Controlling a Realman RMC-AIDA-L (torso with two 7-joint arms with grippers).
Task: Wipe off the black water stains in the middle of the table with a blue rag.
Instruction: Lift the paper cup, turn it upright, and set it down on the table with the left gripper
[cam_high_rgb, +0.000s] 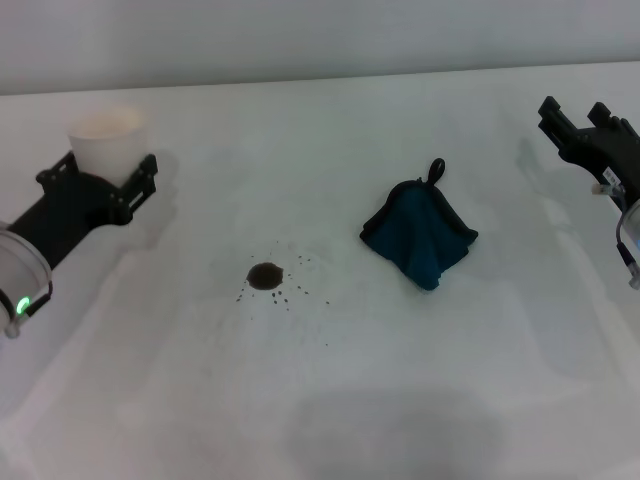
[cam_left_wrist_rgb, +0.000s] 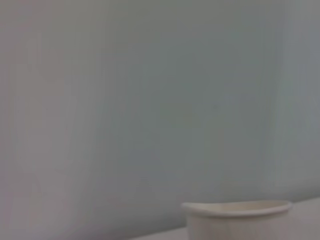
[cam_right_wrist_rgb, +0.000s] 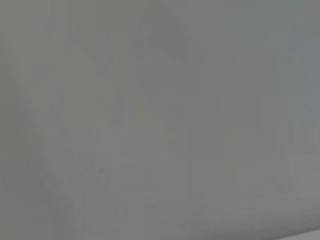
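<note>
Head view: the table (cam_high_rgb: 330, 400) is white w/ the black water stains (cam_high_rgb: 265, 275) roughly mid-surface, a small dark blot w/ fine specks scattered around it, mostly toward the robot's right and near side. The blue rag (cam_high_rgb: 420, 235) lies crumpled to the right of the stains, well apart from them, its black loop pointing toward the far edge.

Right gripper (cam_high_rgb: 580, 125) sits at the far right, farther back than the rag and well apart from it, not touching it; nothing visible in its grasp, and its fingers are spread wide apart. The stains lie further left again, w/ the rag between them and that gripper.

Left gripper (cam_high_rgb: 135, 180) is at the far left, fingers spread and set around the base of a white paper cup (cam_high_rgb: 108, 140); prob. in contact w/ it, though the view doesn't settle that. It's well apart from stains and rag.

Left wrist view: only the cup rim (cam_left_wrist_rgb: 237, 210) against a plain wall. Right wrist view shows nothing but a blank surface.
</note>
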